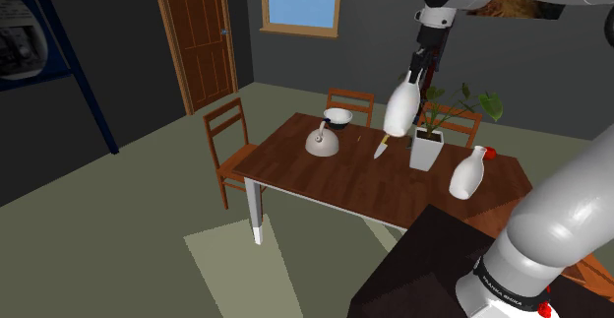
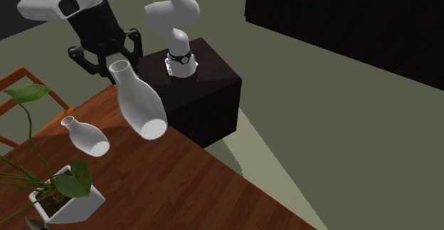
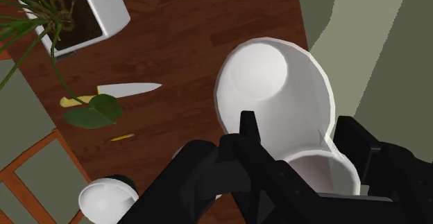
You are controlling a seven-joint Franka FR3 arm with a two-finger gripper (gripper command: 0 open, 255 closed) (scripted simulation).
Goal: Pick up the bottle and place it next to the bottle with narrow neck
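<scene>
Nearest in the shoulder view is the arm's dark stand point(image 1: 413, 267). Beyond it, over the wooden surface point(image 1: 295, 165), the pincer point(image 1: 421, 70) pinches the white bottle point(image 1: 399, 109) by its neck. The bottle is lifted clear above a knife point(image 1: 381, 149), beside the potted plant point(image 1: 428, 149). The narrow-necked bottle point(image 1: 468, 173) stands on the plant's other side.

In the second exterior view, the bottle point(image 2: 142, 107) hangs tilted in the pincer point(image 2: 110, 59), near the narrow-necked bottle point(image 2: 85, 136) yet apart from it.

In the wrist view, both fingers point(image 3: 248, 131) clasp the bottle point(image 3: 270, 84) near the surface's edge.
</scene>
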